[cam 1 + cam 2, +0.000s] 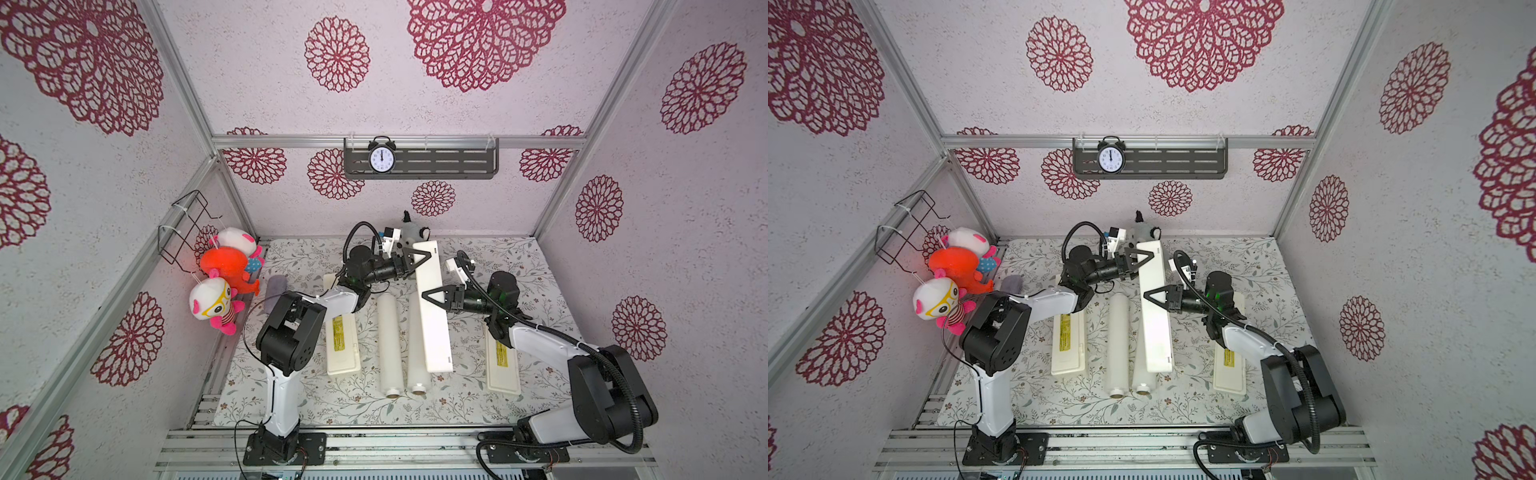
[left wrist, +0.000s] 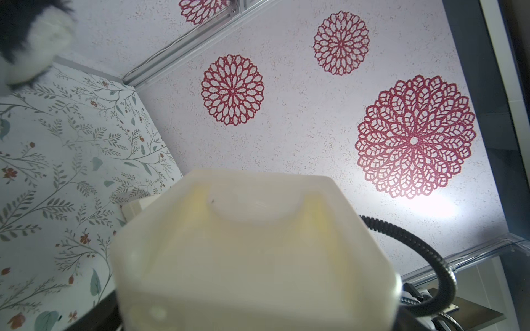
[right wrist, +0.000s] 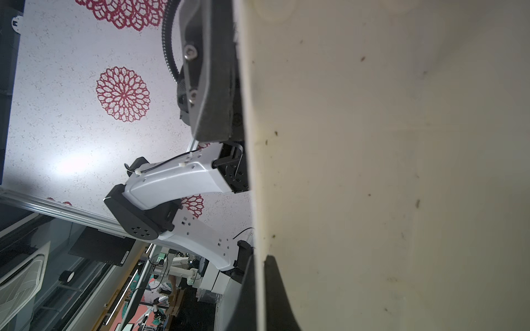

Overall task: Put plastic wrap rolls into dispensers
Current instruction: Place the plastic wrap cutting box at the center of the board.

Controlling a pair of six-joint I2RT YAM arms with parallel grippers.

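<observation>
Pinched tight with right gripper (image 1: 428, 296) on long side edge of raised cream box (image 1: 434, 328). Straddled wide at far end by left gripper (image 1: 424, 255), contact unreadable. Beyond right fingertips, down on mat (image 1: 469, 399): 2 plastic wrap rolls (image 1: 388, 345) (image 1: 417, 365) side by side, one partly under box edge. 2 labelled dispensers (image 1: 343, 353) (image 1: 503, 370) flat, one behind each gripper, under its arm. 3 boxes total. Bare mat strips between rolls and dispensers. Plush (image 1: 410, 232) crowding left gripper's far side.

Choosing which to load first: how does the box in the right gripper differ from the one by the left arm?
The gripped box is pinched by the right gripper; the left box lies free on the table. The gripped box shows a plain face and overlaps a roll; the left box shows a yellow label. Both are long, narrow, cream-white.
</observation>
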